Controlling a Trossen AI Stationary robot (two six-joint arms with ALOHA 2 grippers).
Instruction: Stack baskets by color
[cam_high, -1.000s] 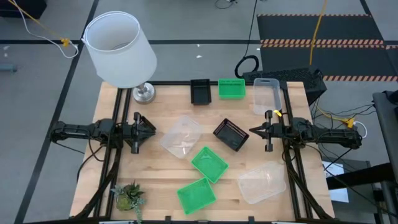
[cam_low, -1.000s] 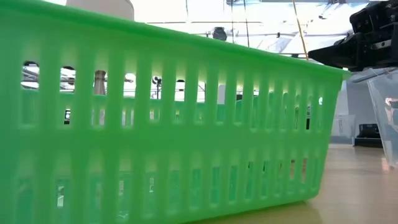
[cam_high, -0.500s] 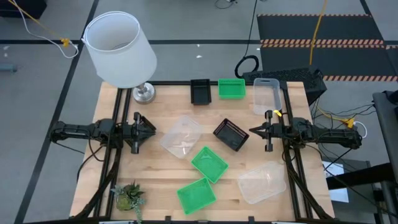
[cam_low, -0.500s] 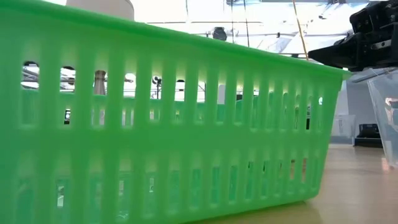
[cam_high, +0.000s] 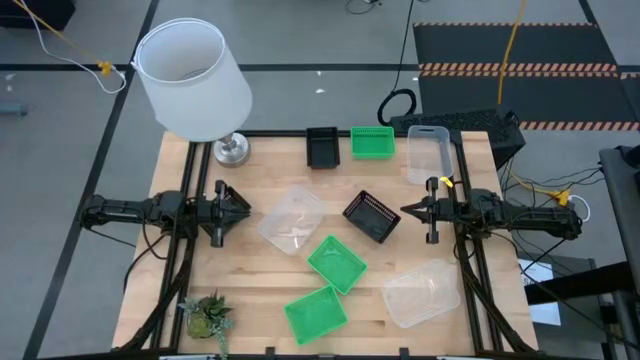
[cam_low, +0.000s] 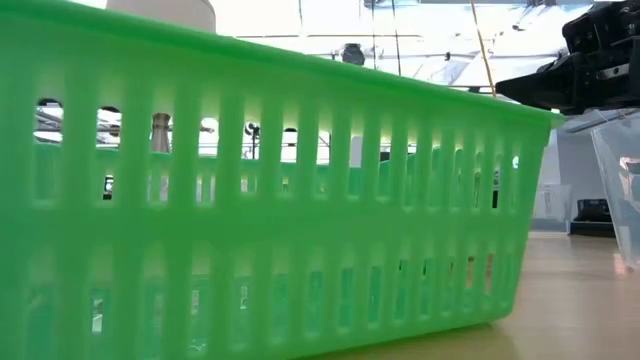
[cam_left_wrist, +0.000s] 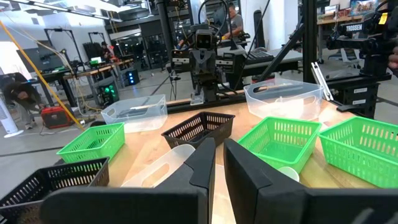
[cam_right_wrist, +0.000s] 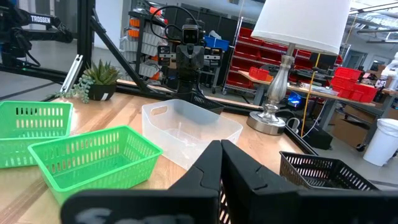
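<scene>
Slotted green baskets (cam_high: 336, 263), black mesh basket (cam_high: 372, 216), clear bins (cam_high: 292, 221), left claw (cam_high: 246, 209) near-closed, right claw (cam_high: 404, 211) pressed together, both empty.

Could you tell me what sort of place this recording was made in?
Probably a robotics lab or workshop: red parts bins on shelving, workbenches with equipment, and a person working beyond the table.

"TROSSEN" in white letters appears on a dark arm segment (cam_right_wrist: 43, 20) in the room and on another arm segment (cam_left_wrist: 364, 28).
</scene>
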